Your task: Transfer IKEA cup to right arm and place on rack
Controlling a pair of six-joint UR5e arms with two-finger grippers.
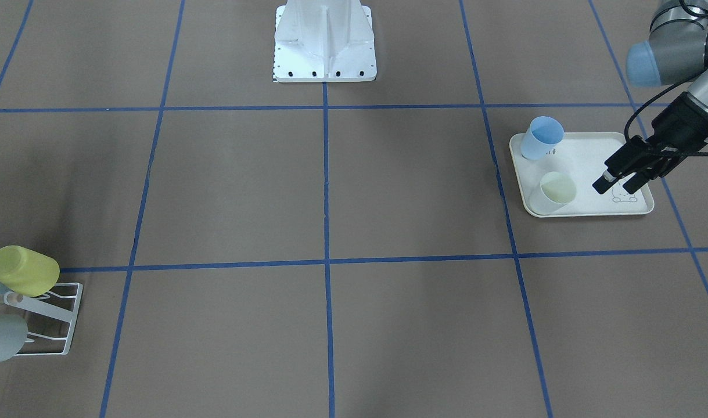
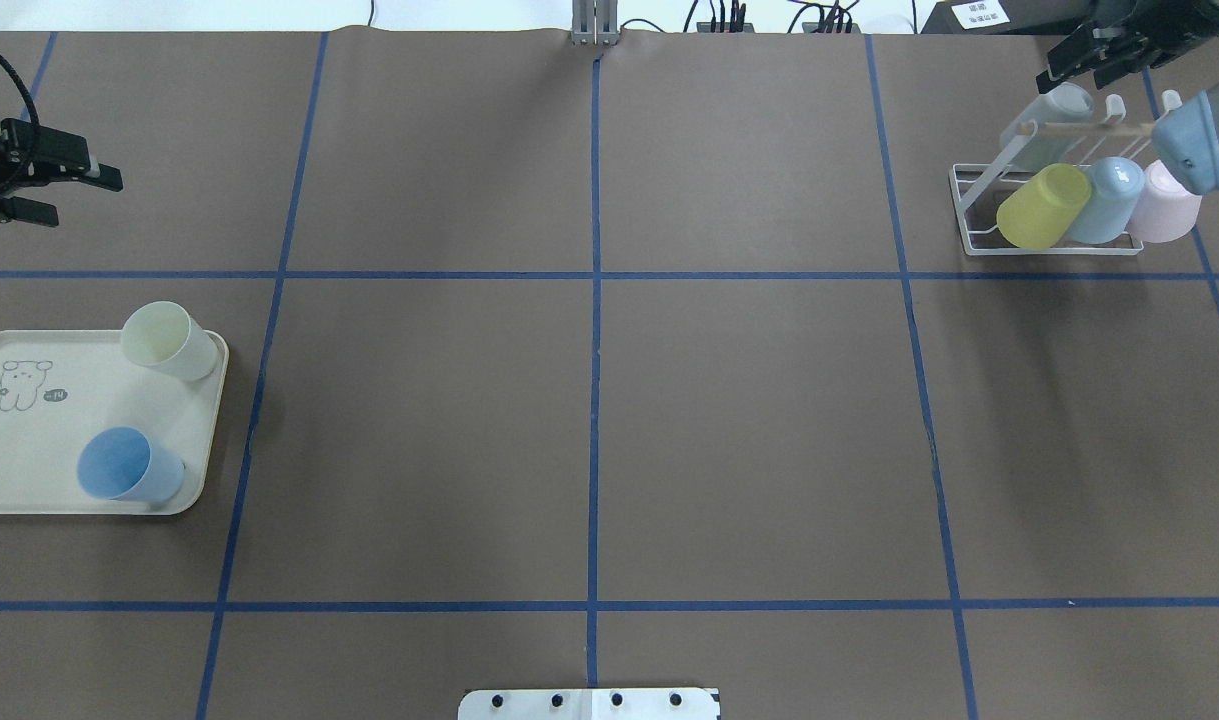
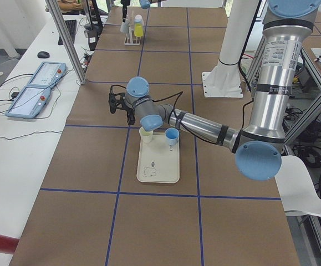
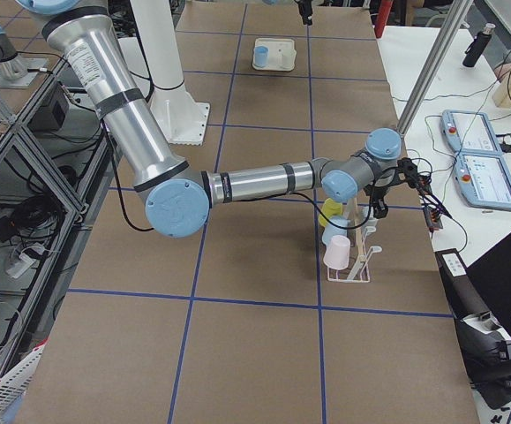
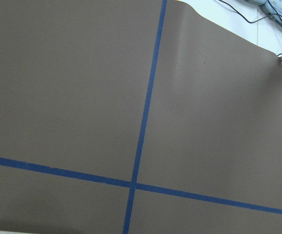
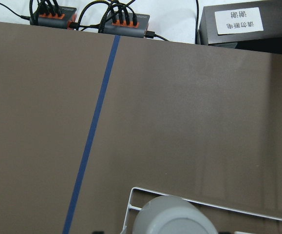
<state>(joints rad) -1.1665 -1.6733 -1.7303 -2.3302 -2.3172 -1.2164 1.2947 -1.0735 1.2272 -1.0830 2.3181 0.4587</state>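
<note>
Two cups stand on the cream rabbit-print tray [image 2: 29,450] at the table's left: a pale yellow cup [image 2: 169,340] and a blue cup [image 2: 129,465]. My left gripper [image 2: 87,198] is open and empty, hovering just beyond the tray's far edge. In the front-facing view it [image 1: 614,187] overlaps the tray [image 1: 592,151] beside the pale yellow cup [image 1: 554,191]. The white wire rack [image 2: 979,215] stands at the far right. My right gripper [image 2: 1069,75] is open and empty above the rack's far end.
The rack holds several cups: yellow [image 2: 1044,205], light blue [image 2: 1104,200], pink [image 2: 1164,200] and grey [image 2: 1054,110]. The grey cup [image 6: 175,217] fills the bottom of the right wrist view. The robot's white base [image 1: 324,40] stands mid-table at the near edge.
</note>
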